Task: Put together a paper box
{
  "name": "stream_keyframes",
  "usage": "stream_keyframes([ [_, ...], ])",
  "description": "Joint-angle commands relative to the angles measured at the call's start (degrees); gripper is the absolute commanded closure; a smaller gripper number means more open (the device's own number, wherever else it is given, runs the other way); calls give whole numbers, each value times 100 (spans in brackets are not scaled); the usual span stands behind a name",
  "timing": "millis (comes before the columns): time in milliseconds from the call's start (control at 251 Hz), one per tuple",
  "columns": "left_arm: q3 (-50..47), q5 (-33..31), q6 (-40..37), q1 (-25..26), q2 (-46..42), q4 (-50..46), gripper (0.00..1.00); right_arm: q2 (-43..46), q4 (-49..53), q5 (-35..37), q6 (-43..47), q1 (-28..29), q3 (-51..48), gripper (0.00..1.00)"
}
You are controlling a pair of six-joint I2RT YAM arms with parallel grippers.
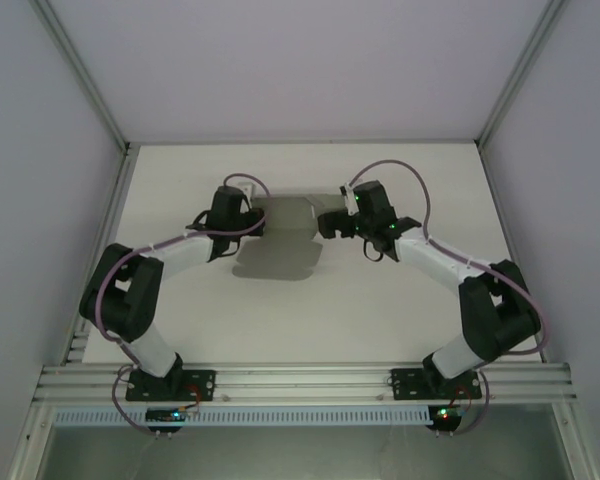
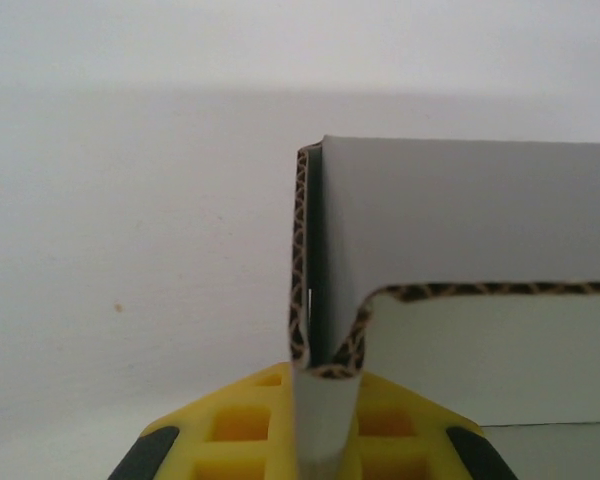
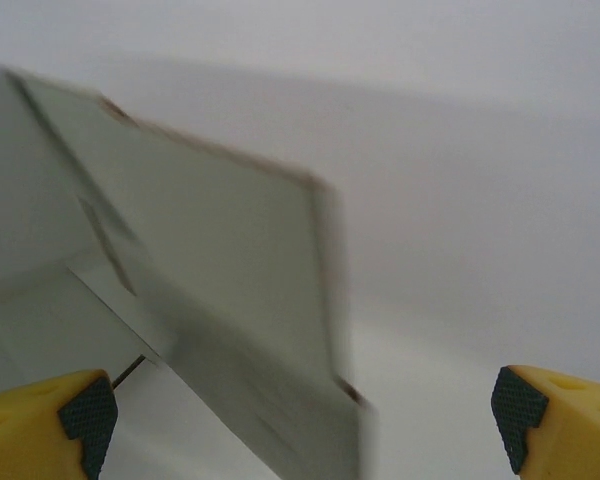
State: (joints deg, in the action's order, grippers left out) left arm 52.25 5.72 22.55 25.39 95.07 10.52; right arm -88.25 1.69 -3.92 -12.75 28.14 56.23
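Left wrist, left jaws clamping paper box wall, right jaws spread wide

A white table lies inside a plain booth. The back wall, left wall and right wall are pale grey-lilac panels, met at the far corners by slanting aluminium posts. Along the table's near edge runs a grooved aluminium rail, with a white slotted strip just below it. The light is soft and even. In the left wrist view a tiny brownish speck marks the white surface
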Motion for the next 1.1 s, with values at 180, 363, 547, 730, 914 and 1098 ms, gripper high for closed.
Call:
stream_keyframes([
  [180,158,799,350,105,54,498,100,-664,-693,-307,-166,165,239,0],
  [363,185,907,571,108,23,588,100,-803,-923,903,101,535,81,1],
  [547,202,804,620,101,-6,447,100,-805,-636,2169,548,973,166,1],
  [730,185,530,583,41,-8,233,100,-268,-424,1683,484,817,13,1],
  [914,93,506,444,-43,-46,189,100,727,91,534,430,319,-227,1],
  [1098,61,544,338,-43,-91,186,100,1119,507,-692,546,-198,-261,7],
])
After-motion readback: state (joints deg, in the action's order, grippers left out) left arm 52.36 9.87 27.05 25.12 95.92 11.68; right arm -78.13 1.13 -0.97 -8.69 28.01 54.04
